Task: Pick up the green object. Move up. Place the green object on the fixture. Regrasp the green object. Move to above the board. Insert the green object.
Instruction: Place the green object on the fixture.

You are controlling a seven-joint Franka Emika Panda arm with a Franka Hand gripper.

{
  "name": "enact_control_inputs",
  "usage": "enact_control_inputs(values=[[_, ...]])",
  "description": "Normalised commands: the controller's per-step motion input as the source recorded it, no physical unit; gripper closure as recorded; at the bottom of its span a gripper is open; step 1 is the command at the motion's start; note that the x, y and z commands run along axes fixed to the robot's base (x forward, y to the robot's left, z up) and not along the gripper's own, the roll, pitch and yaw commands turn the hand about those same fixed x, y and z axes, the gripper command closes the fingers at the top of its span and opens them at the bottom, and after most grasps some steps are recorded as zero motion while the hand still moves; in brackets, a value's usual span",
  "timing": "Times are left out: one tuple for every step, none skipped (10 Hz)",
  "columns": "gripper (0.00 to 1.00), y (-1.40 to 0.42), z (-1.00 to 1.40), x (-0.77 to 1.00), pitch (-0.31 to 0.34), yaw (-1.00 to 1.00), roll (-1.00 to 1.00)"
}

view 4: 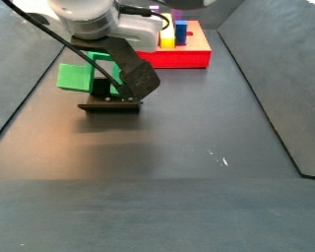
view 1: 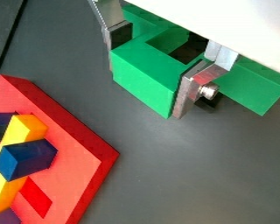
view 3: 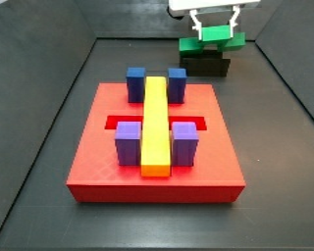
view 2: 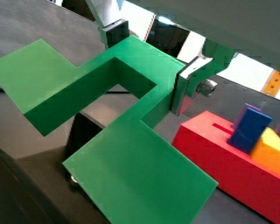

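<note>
The green object (view 1: 143,77) is a bright green notched block with side wings. My gripper (view 1: 154,59) is shut on its raised centre, with a silver finger against each side in both wrist views (view 2: 152,57). In a side view the green object (view 3: 199,44) sits at the top of the dark fixture (view 3: 204,65) at the far end of the floor, and the gripper (view 3: 215,31) comes down on it from above. I cannot tell whether the block rests on the fixture (view 4: 110,104) or hangs just over it. The red board (view 3: 107,157) lies nearer the camera.
The board (view 1: 66,149) carries a long yellow bar (view 3: 156,123), two blue blocks (view 3: 136,80) and two purple blocks (view 3: 129,142). Dark sloping walls (view 3: 285,88) close in the floor on both sides. The arm's white and grey body (view 4: 134,71) hangs over the fixture.
</note>
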Motion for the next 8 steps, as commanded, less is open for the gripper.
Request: enact_control_inputs(values=[[1.00,0.00,-0.22,0.00,-0.023,-0.05,-0.10],[1.00,0.00,-0.28,0.00,-0.091,-0.02,-0.08],[1.00,0.00,-0.27,-0.02,-0.074,-0.02,0.00],[1.00,0.00,-0.17,0.00,0.000,-0.05,0.00],[1.00,0.00,-0.13,0.00,0.006,-0.05,0.00],[1.00,0.00,-0.13,0.00,0.051,-0.02,0.07],[1.00,0.00,-0.06,0.00,0.000,0.00,0.03],[1.00,0.00,-0.03,0.00,0.000,0.00,0.04]])
